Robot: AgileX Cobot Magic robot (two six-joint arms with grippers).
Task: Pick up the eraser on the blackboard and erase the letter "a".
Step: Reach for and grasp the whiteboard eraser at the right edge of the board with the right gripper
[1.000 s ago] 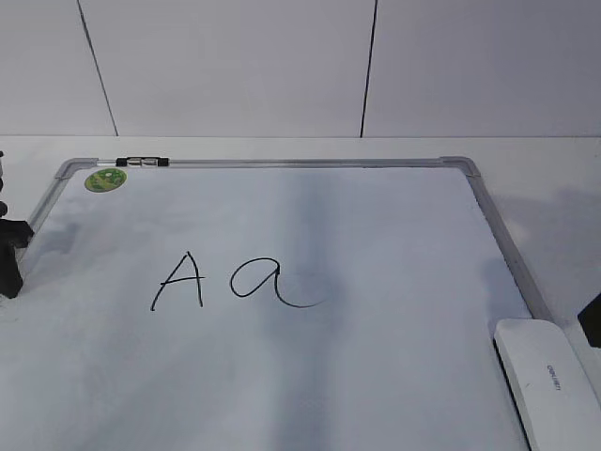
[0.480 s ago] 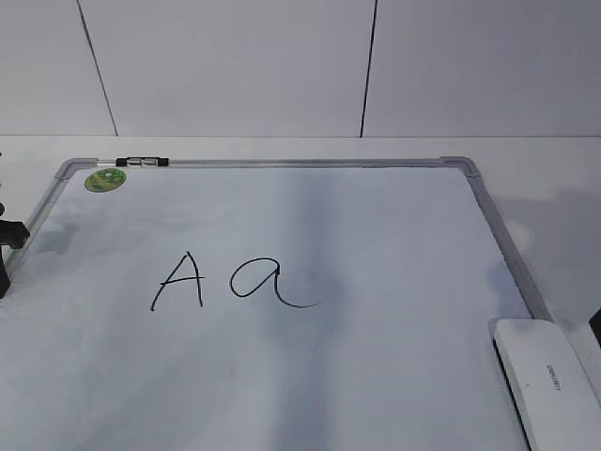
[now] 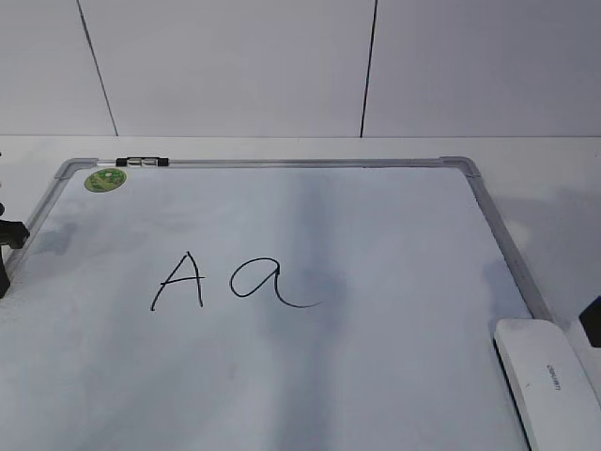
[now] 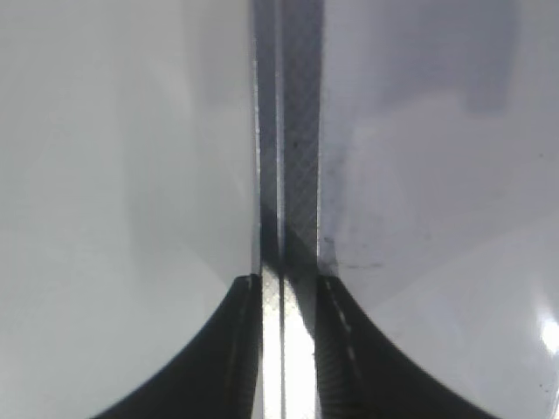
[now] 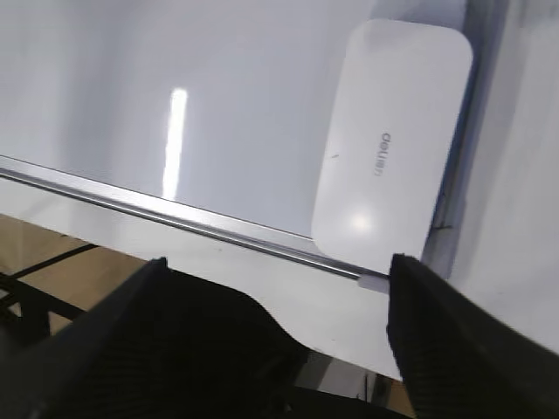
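The blackboard (image 3: 376, 235) lies flat on the table, with a capital "A" (image 3: 178, 280) and the letter "a" (image 3: 268, 282) beside it. The eraser (image 3: 549, 381) lies at the board's near right corner. In the right wrist view the eraser (image 5: 389, 148) lies just ahead of my right gripper (image 5: 279, 288), which is wide open and empty. In the exterior view the right gripper (image 3: 592, 321) shows at the right edge, beside the eraser. My left gripper (image 4: 288, 284) grips the board's left frame (image 4: 288, 131) between its jaws. It also shows at the exterior view's left edge (image 3: 4, 254).
A round green sticker (image 3: 105, 179) sits in the board's far left corner. A small black and silver clip (image 3: 141, 163) sits on the top frame. A white panelled wall stands behind the table. The table's near edge and a brown floor (image 5: 35, 253) show in the right wrist view.
My left gripper has closed on the board's left frame. My right gripper slipped almost out of the exterior view and has come back beside the eraser.
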